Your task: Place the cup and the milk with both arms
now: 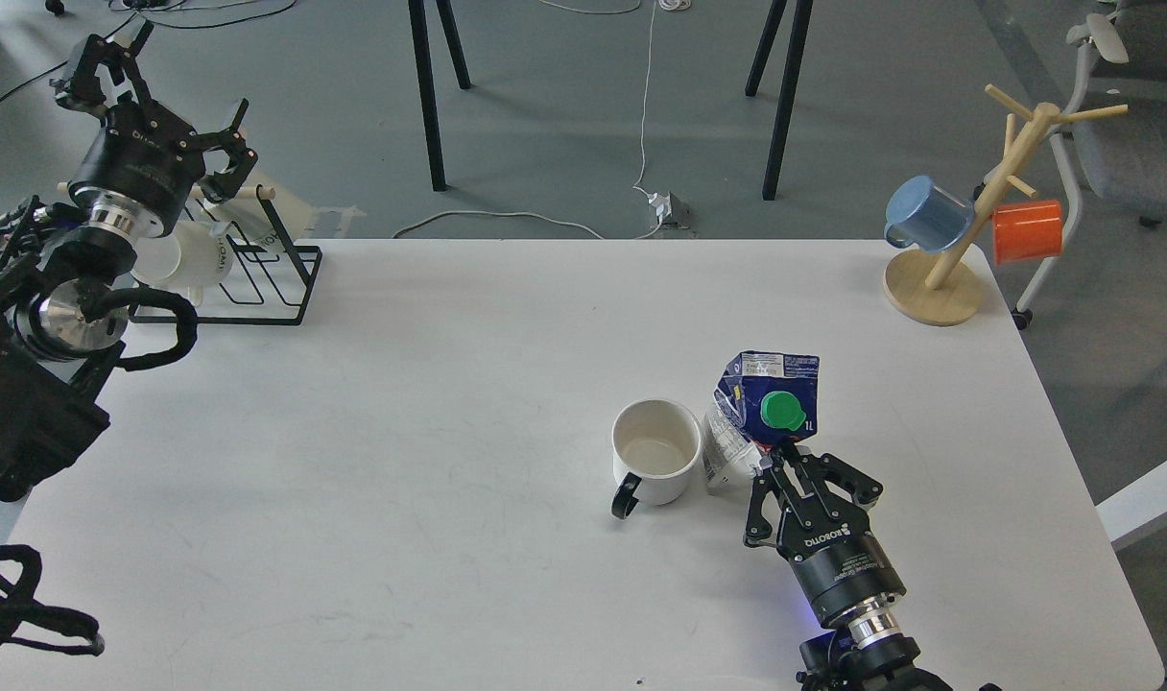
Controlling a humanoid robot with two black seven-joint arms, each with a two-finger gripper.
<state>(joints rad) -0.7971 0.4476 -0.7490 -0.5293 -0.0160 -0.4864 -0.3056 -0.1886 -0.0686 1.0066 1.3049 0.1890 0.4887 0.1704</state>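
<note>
A white cup point(656, 451) with a black handle stands upright near the middle of the white table point(449, 384). A crumpled blue and white milk carton point(764, 413) with a green cap stands right beside the cup, on its right. My right gripper point(783, 459) is shut on the carton's lower part. My left gripper point(152, 91) is open and empty, raised beyond the table's far left corner, above a black wire rack point(257, 278).
A wooden mug tree point(967, 230) with a blue cup point(924, 213) and an orange cup point(1027, 230) stands at the far right corner. The wire rack holds a white cup point(195, 259). Black table legs and cables are on the floor behind.
</note>
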